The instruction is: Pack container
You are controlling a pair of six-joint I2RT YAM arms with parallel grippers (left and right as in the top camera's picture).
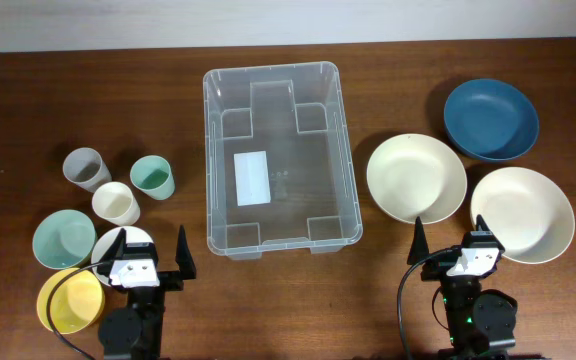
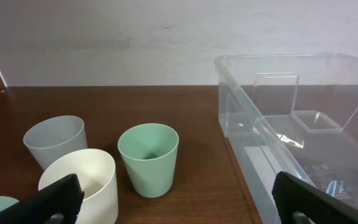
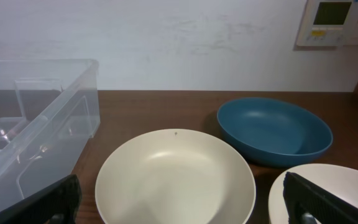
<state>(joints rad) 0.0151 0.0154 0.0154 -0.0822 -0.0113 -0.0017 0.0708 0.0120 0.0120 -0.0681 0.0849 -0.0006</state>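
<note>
1. Overhead, the container (image 1: pixel 308 170) sits upright in the middle of the wooden worktop (image 1: pixel 388 290). Its long sides run from the far edge towards the near edge, and a white label (image 1: pixel 253 177) shows through its clear base.
2. Towards the left edge, three cups stand upright in a loose cluster. The green cup (image 1: pixel 153 177) is nearest the container, the grey cup (image 1: pixel 86 168) is further left, and the cream cup (image 1: pixel 116 204) is just in front of those two.
3. Closer to the near left corner lie a pale teal bowl (image 1: pixel 64 238), a white bowl (image 1: pixel 118 245) partly covered by the arm, and a yellow bowl (image 1: pixel 68 300) right at the near edge.
4. Towards the right edge, a cream plate (image 1: pixel 416 178) lies just beside the container. A second cream plate (image 1: pixel 523 212) sits to its right, their rims close together. A blue dish (image 1: pixel 490 119) lies beyond them, near the far right corner.
5. At the near edge, the left gripper (image 1: pixel 153 240) points towards the cups with its fingers spread wide and nothing between them. Its wrist view looks at the three cups and the container's left wall.
6. Also at the near edge, the right gripper (image 1: pixel 449 235) is spread equally wide and holds nothing. It faces the first cream plate, with the blue dish behind and a corner of the container at the left of its wrist view.
</note>
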